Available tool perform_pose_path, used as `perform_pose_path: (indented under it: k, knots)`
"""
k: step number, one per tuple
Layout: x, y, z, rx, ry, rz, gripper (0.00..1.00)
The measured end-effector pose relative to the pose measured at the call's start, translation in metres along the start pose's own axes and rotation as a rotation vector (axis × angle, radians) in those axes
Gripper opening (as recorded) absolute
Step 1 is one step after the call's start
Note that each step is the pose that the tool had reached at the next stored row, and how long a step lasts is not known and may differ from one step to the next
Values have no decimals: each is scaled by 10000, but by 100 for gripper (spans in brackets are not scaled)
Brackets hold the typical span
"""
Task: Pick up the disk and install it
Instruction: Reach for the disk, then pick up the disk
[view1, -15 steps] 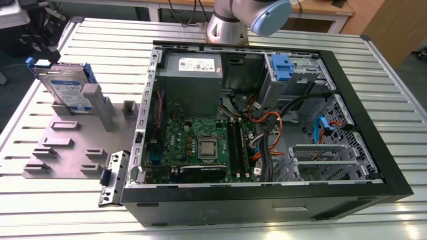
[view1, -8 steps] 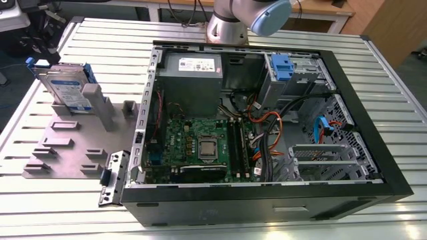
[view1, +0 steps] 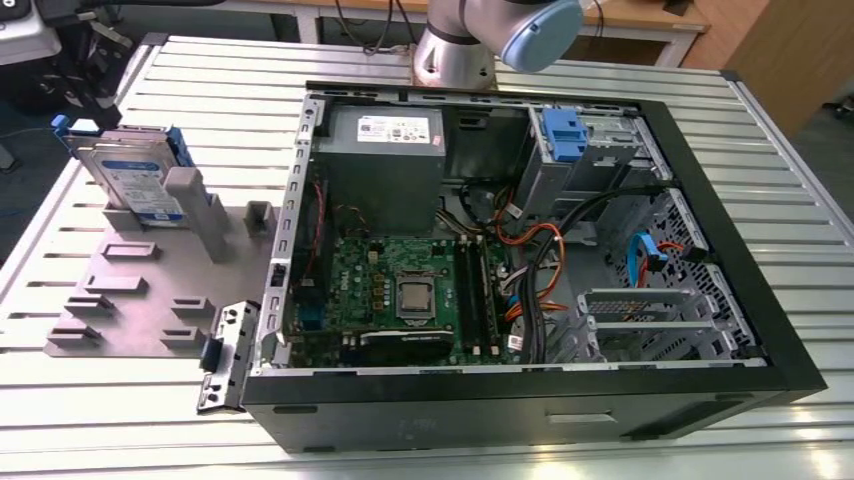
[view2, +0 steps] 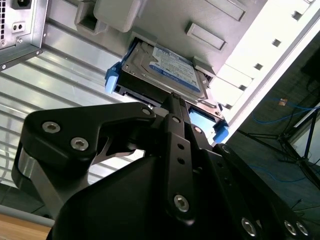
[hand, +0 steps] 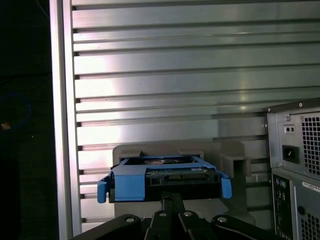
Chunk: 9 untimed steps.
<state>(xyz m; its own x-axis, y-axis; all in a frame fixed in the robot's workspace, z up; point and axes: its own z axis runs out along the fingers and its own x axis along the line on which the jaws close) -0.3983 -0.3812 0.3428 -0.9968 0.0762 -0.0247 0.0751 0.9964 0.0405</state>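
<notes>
- Near the counter (view1: 160, 430) edge at the exterior view's left, one grey fixture plate (view1: 134, 290) lies flat.
- One disk (view1: 134, 185) stands on edge in a holder at the plate's far end, clipped in its blue frame. It is apart from the case.
- One open computer case (view1: 534, 400) lies on the counter's middle, just beside the plate.
- Inside the case are one grey power supply (view1: 384, 150) and one blue-tabbed caddy (view1: 563, 135), both along the far wall.
- One arm (view1: 467, 45) rises behind the case at the counter's far edge.
- One claw (view2: 174, 97) shows in both wrist views (hand: 172, 200). Its fingers are drawn together and hold nothing.
- Both wrist views look past the claw at the disk (view2: 165, 70) (hand: 165, 177). Contact between the two cannot be told.
</notes>
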Motion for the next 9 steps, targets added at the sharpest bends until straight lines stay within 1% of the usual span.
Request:
perform_pose_path:
  k: [9]
  knots:
    - [1, -1, 31, 0, 0, -1, 11]
